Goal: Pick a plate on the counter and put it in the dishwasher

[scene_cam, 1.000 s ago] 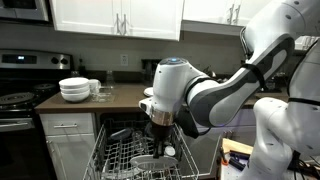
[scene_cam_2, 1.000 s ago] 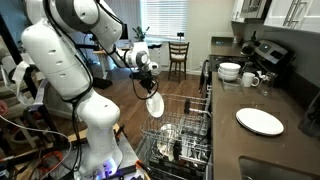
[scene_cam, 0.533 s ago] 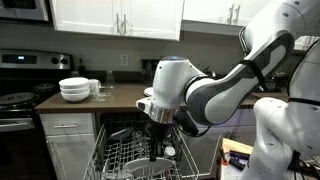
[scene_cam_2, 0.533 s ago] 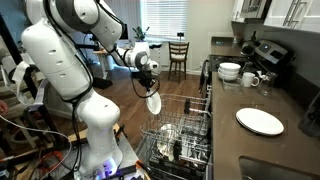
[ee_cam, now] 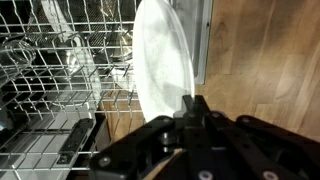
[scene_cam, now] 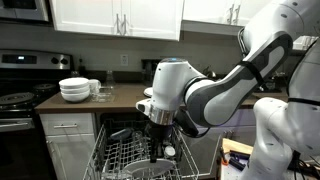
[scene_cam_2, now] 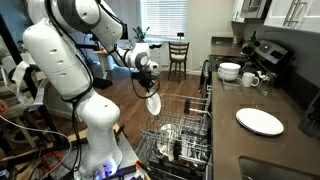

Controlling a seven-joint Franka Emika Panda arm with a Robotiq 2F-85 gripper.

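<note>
One plate (scene_cam_2: 153,103) pinched by its rim in the clamped claw (ee_cam: 195,104), hanging upright over the dishwasher (scene_cam_2: 178,150) rack (ee_cam: 60,80), off the table (scene_cam_2: 282,152); risk of slipping from so thin a hold, or catching prongs and tipping if lowered off-line.

Franka's Panda arm (scene_cam: 215,100) wears glossy white, rounded shells joined by dark grey bands and ends in matte black jaws. Its bulky white base segment (scene_cam_2: 95,125) is equally smooth.
</note>
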